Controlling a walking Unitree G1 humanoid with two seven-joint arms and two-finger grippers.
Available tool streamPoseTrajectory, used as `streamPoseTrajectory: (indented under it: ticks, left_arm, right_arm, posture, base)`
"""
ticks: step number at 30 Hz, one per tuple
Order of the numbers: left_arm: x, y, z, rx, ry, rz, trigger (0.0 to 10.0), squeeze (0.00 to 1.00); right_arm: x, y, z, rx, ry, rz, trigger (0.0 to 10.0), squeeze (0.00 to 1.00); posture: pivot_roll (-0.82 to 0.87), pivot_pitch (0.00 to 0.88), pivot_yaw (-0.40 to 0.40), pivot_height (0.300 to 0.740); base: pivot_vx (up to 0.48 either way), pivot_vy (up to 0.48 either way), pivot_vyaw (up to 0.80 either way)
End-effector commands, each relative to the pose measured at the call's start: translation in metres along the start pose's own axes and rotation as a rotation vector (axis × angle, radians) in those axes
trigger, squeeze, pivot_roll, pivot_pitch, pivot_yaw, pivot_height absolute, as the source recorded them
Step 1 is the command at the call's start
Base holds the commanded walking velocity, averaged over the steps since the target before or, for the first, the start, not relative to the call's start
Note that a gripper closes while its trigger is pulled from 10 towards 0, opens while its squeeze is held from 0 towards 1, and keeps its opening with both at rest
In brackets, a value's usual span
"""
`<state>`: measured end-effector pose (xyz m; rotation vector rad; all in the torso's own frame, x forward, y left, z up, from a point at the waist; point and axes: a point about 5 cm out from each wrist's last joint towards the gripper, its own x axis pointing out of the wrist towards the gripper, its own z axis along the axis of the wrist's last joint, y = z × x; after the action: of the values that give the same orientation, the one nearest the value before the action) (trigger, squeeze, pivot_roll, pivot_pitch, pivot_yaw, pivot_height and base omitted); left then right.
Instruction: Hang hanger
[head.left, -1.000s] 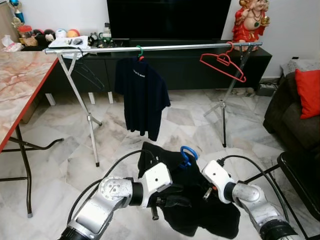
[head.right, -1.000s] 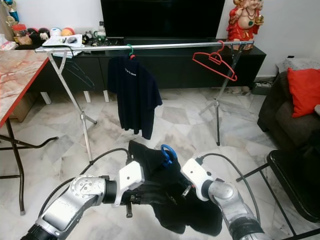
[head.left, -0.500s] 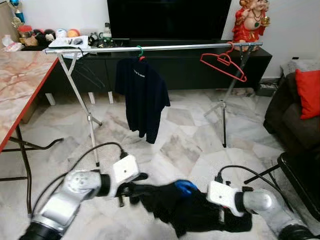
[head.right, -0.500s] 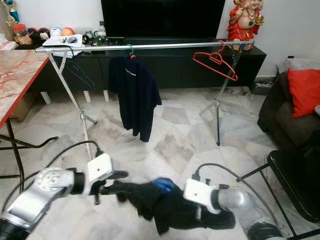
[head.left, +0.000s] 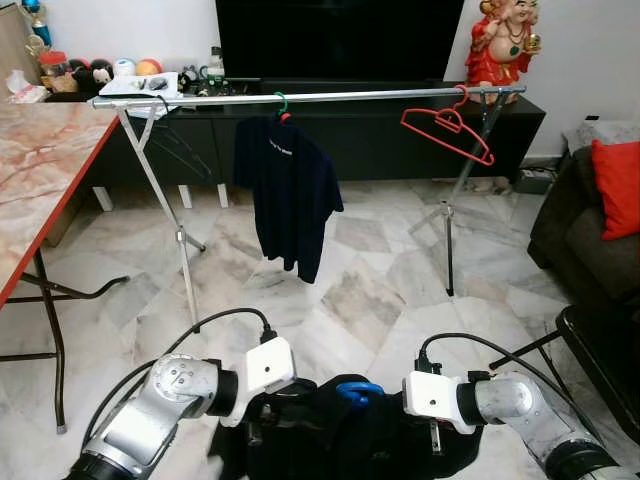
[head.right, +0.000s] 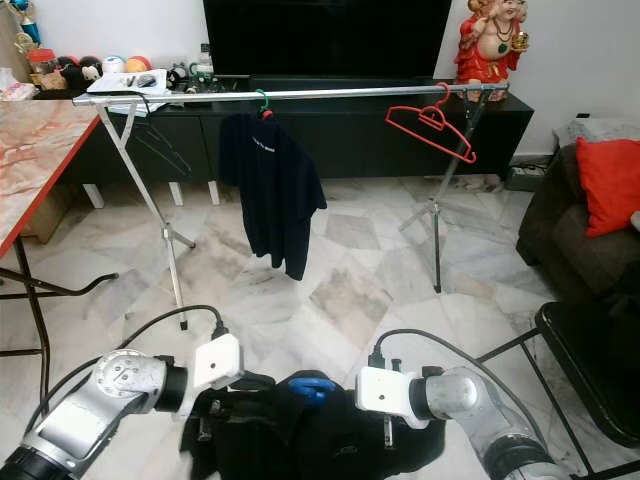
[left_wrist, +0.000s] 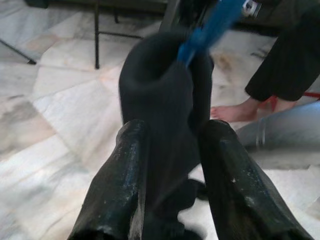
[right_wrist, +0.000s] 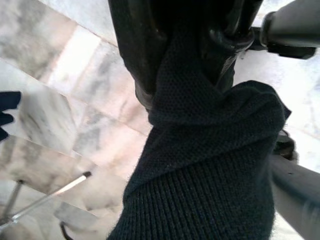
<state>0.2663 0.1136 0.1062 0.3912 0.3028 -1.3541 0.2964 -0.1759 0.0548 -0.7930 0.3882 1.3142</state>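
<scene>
A black garment (head.left: 340, 445) with a blue hanger (head.left: 358, 392) hook poking out of its top hangs between my two grippers, well above the marble floor. My left gripper (left_wrist: 167, 135) is shut on a fold of the garment; the blue hanger (left_wrist: 210, 25) shows beyond its fingers. My right gripper (right_wrist: 185, 45) is shut on the garment's knit cloth (right_wrist: 210, 165). Further off stands the silver clothes rail (head.left: 300, 97). A navy shirt (head.left: 288, 190) on a green hanger hangs from it, with a bare red hanger (head.left: 447, 125) to its right.
A marble-topped table (head.left: 40, 170) with a red edge stands at the left. A dark sofa with a red cushion (head.left: 615, 180) and a black frame (head.left: 600, 340) are at the right. A person's bare foot (left_wrist: 230, 112) stands on the floor near the garment.
Both grippers are about as high with the garment as they were a second ago. The left arm swung out to the left and has come back in.
</scene>
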Motion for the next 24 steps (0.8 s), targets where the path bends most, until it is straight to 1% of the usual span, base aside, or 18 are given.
streamPoseTrajectory:
  ticks: [1, 4, 5, 6, 7, 8, 13, 18, 24]
  left_arm:
    - [0.004, -0.001, 0.004, 0.029, -0.005, -0.026, 10.0, 1.00]
    - [0.006, -0.001, 0.005, 0.041, -0.004, -0.024, 10.0, 1.00]
    - [0.009, -0.001, 0.007, 0.047, -0.017, -0.029, 10.0, 0.80]
    - [0.011, -0.002, 0.008, 0.053, -0.023, -0.034, 10.0, 0.03]
    - [0.011, -0.002, 0.008, 0.053, -0.023, -0.034, 10.0, 0.03]
    - [0.012, -0.002, 0.008, 0.055, -0.016, -0.037, 10.0, 0.00]
    - [0.013, -0.004, 0.009, 0.058, -0.016, -0.047, 10.0, 0.00]
    - [0.019, -0.006, 0.007, 0.055, -0.011, -0.053, 10.0, 0.00]
    - [0.022, -0.007, 0.007, 0.055, -0.005, -0.052, 10.0, 0.00]
  right_arm:
    - [-0.003, -0.005, 0.005, -0.005, -0.047, -0.017, 0.0, 0.00]
    - [-0.003, -0.005, 0.006, -0.007, -0.054, -0.015, 0.0, 0.00]
    - [-0.002, -0.006, 0.008, -0.011, -0.064, -0.009, 0.0, 0.00]
    - [-0.001, -0.006, 0.009, -0.015, -0.070, -0.004, 0.0, 0.00]
    - [-0.001, -0.006, 0.009, -0.015, -0.070, -0.004, 0.0, 0.00]
    - [-0.001, -0.007, 0.011, -0.017, -0.078, -0.003, 0.0, 0.00]
    - [-0.001, -0.011, 0.017, -0.021, -0.107, -0.012, 0.0, 0.00]
    - [-0.002, -0.016, 0.024, -0.037, -0.139, -0.012, 0.0, 0.00]
    - [-0.004, -0.021, 0.029, -0.032, -0.171, -0.024, 0.0, 0.00]
  posture:
    - [0.08, 0.033, -0.050, 0.740]
    - [0.08, 0.033, -0.050, 0.740]
    - [0.08, 0.033, -0.050, 0.740]
    - [0.08, 0.028, -0.046, 0.740]
    - [0.08, 0.028, -0.046, 0.740]
    - [0.08, 0.025, -0.045, 0.740]
    - [0.08, 0.020, -0.043, 0.740]
    - [0.08, 0.020, -0.043, 0.740]
    - [0.08, 0.020, -0.047, 0.740]
  base:
    - [0.000, 0.000, 0.00]
    - [0.000, 0.000, 0.00]
    - [0.000, 0.000, 0.00]
    - [0.000, 0.000, 0.00]
    - [0.000, 0.000, 0.00]
    - [0.000, 0.000, 0.00]
    - [0.000, 0.000, 0.00]
    - [0.000, 0.000, 0.00]
    - [0.000, 0.000, 0.00]
